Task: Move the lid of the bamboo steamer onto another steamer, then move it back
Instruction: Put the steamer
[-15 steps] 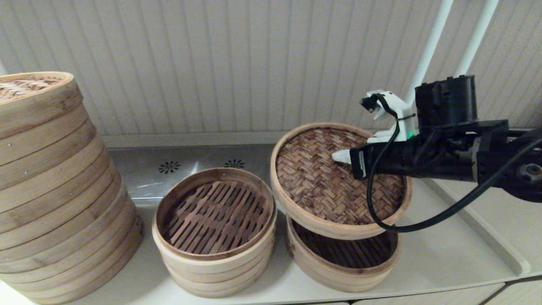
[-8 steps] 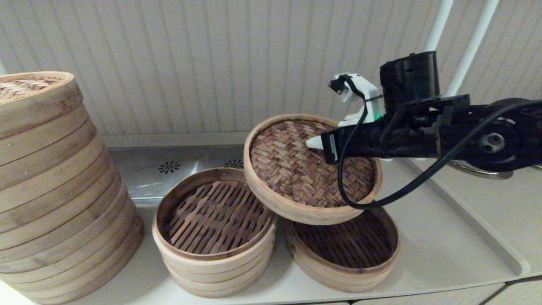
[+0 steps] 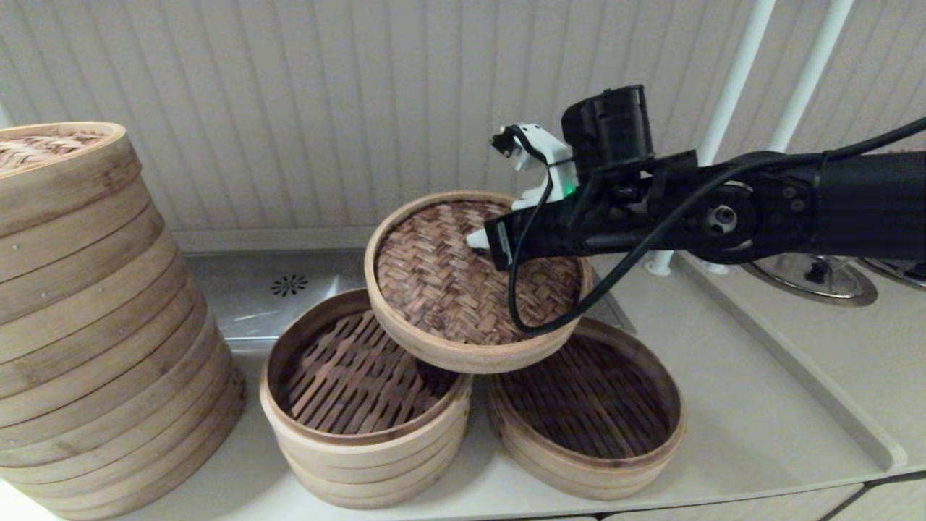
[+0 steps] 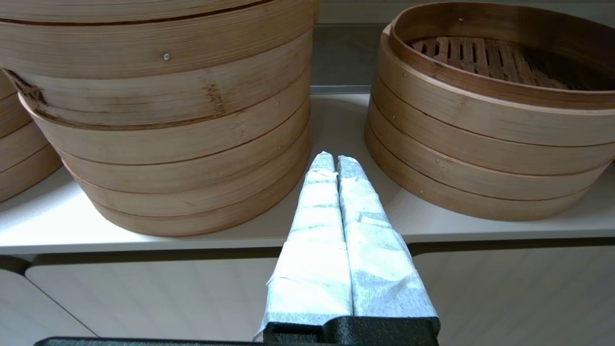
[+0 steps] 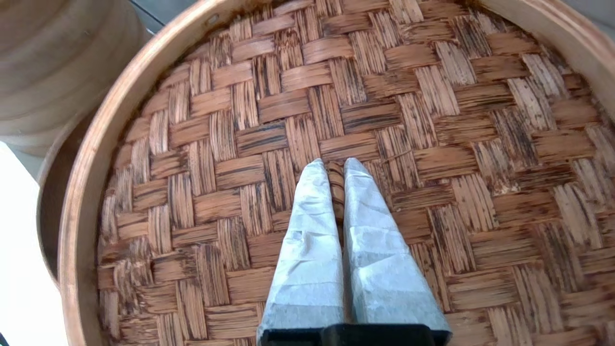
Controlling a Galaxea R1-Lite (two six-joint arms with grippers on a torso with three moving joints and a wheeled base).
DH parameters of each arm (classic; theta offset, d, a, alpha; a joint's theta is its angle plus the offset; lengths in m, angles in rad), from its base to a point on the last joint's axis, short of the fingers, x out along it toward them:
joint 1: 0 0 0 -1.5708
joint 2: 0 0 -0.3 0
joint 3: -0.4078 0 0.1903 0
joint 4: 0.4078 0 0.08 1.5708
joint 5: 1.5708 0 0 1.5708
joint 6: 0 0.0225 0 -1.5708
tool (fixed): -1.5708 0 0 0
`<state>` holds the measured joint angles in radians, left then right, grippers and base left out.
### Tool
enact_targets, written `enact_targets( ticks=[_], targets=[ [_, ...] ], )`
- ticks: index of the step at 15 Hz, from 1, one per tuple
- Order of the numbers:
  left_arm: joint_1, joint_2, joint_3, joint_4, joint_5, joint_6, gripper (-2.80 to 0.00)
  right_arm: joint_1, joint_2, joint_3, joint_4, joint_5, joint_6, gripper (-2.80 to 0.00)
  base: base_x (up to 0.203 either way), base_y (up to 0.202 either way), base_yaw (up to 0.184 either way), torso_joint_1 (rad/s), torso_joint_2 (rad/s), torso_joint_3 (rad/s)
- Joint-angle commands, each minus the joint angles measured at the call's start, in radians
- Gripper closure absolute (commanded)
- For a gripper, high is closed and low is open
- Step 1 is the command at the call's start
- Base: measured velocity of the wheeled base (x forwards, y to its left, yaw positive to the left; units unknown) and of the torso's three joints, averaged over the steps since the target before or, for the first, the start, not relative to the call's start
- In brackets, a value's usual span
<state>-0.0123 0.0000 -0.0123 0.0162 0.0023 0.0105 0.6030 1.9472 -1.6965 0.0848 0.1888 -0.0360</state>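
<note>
Right gripper point(image 3: 477, 239): clenched on a raised strand of weave at the centre of the bamboo steamer lid point(image 3: 463, 289), fingertips nearly meeting with only that strip between them in the right wrist view point(image 5: 336, 166). Lid clear of everything, in the air and tilted, near edge lower than far edge. Hanging over the gap between the tiered stack point(image 3: 362, 434) and the low steamer basket point(image 3: 586, 463), overlapping the near rims of both as seen from the head. Both baskets open, slatted floors bare, side by side on the table point(image 3: 759, 434); tall wide stack point(image 3: 94, 325) well off to the left.

Left gripper point(image 4: 330, 158): shut on nothing, parked low in front of the table edge, pointing at the space between the tall wide stack and the tiered stack.

Probably light and fairly stiff at the hoop, but springy across the woven top. A one-point pinch at the centre likely to let it swing and tip, as the tilt suggests. Better lowered slowly and levelled, hoop matched to the basket rim before letting go. Woven strand possibly fragile under a jerk, so no sudden pulls.
</note>
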Motion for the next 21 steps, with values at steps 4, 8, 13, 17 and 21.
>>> enact_targets(
  ticks=[4, 8, 13, 17, 21],
  targets=[
    [0.0, 0.002, 0.0, 0.0, 0.001, 0.0, 0.0, 0.058, 0.118, -0.17, 0.075, 0.028, -0.001, 0.0, 0.0, 0.0, 0.0, 0.0, 0.0, 0.0],
    [0.0, 0.002, 0.0, -0.001, 0.001, 0.0, 0.0, 0.067, 0.145, -0.208, 0.101, 0.074, -0.002, 0.0, 0.0, 0.0, 0.0, 0.0, 0.0, 0.0],
    [0.0, 0.002, 0.0, 0.0, 0.001, 0.0, 0.0, 0.09, 0.18, -0.253, 0.105, 0.141, -0.001, 0.0, 0.0, 0.0, 0.0, 0.0, 0.0, 0.0],
    [0.0, 0.002, 0.0, 0.001, 0.001, 0.0, 0.0, 0.115, 0.2, -0.253, 0.101, 0.149, -0.002, 0.0, 0.0, 0.0, 0.0, 0.0, 0.0, 0.0],
    [0.0, 0.002, 0.0, -0.001, 0.001, 0.0, 0.0, 0.133, 0.216, -0.253, 0.093, 0.164, -0.002, 0.0, 0.0, 0.0, 0.0, 0.0, 0.0, 0.0]
  ],
)
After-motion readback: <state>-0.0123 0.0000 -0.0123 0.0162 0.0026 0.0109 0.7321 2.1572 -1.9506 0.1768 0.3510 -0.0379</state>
